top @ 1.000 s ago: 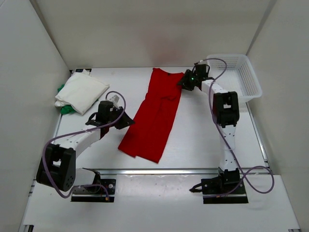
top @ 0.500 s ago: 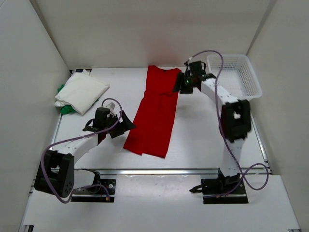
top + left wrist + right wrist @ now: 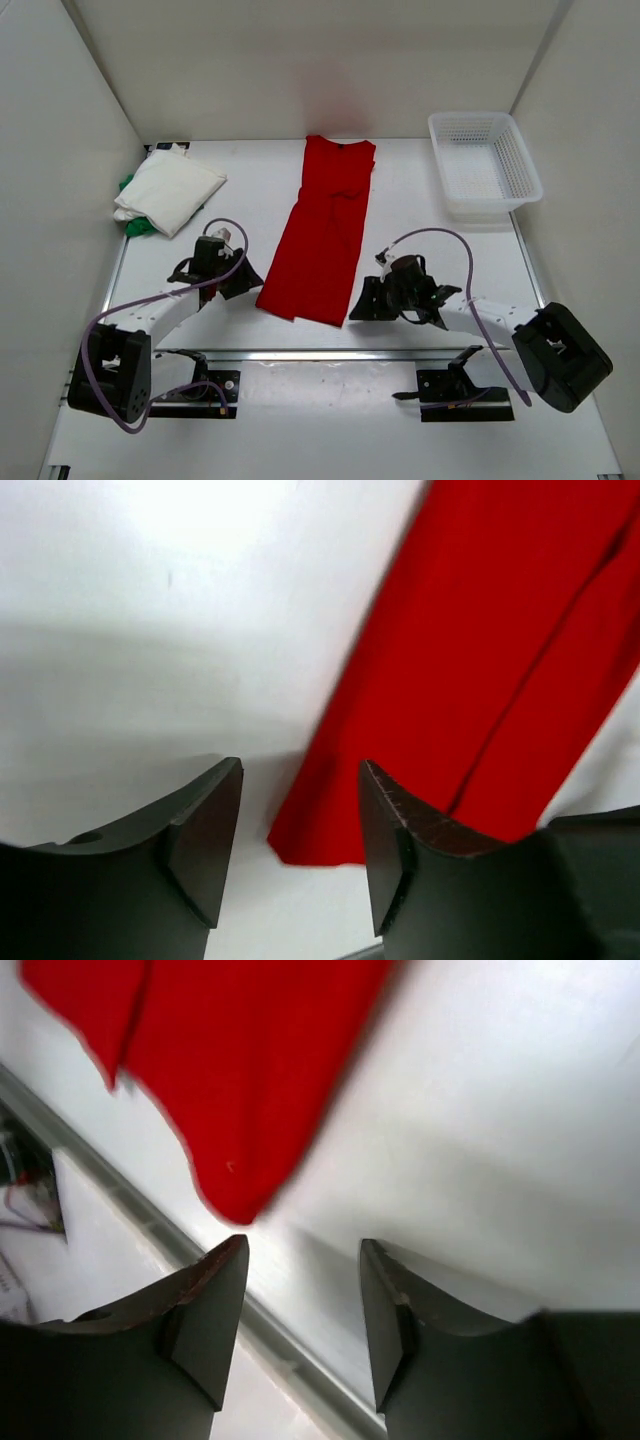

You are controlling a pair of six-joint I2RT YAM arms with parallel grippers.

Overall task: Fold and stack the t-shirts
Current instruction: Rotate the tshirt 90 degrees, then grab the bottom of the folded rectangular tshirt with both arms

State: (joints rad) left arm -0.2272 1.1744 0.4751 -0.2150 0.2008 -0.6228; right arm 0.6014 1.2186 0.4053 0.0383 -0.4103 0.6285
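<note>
A long red cloth t-shirt (image 3: 325, 235), folded lengthwise into a narrow strip, lies flat on the white worktop (image 3: 420, 230). Its collar is at the far end and its hem at the near end, and the strip slants slightly to the left as it nears the arms. At the far left sits a folded white cloth t-shirt (image 3: 170, 188). It rests on a bright green cloth t-shirt (image 3: 127, 183), of which only small bits show at its edges. A white plastic mesh basket (image 3: 490, 205) stands at the far right corner, well apart from the shirts.

The left tool (image 3: 245, 280) is low over the worktop, just beside the near left corner of the red shirt and pointing toward it. In the left wrist view its dark fingers (image 3: 205, 840) are spread with nothing between them. The red corner lies just beyond the gap, on the bare white surface.

The right tool (image 3: 362, 303) sits just beside the near right corner of the hem, pointing left toward it. Its fingers (image 3: 210, 1310) are also spread and hold nothing. In that view the red corner lies just past the tip of the left-hand finger. The right wrist view is smeared, so it may be that the fingertips touch the worktop; I cannot tell. Neither tool touches the cloth, as far as the overhead view shows.
</note>
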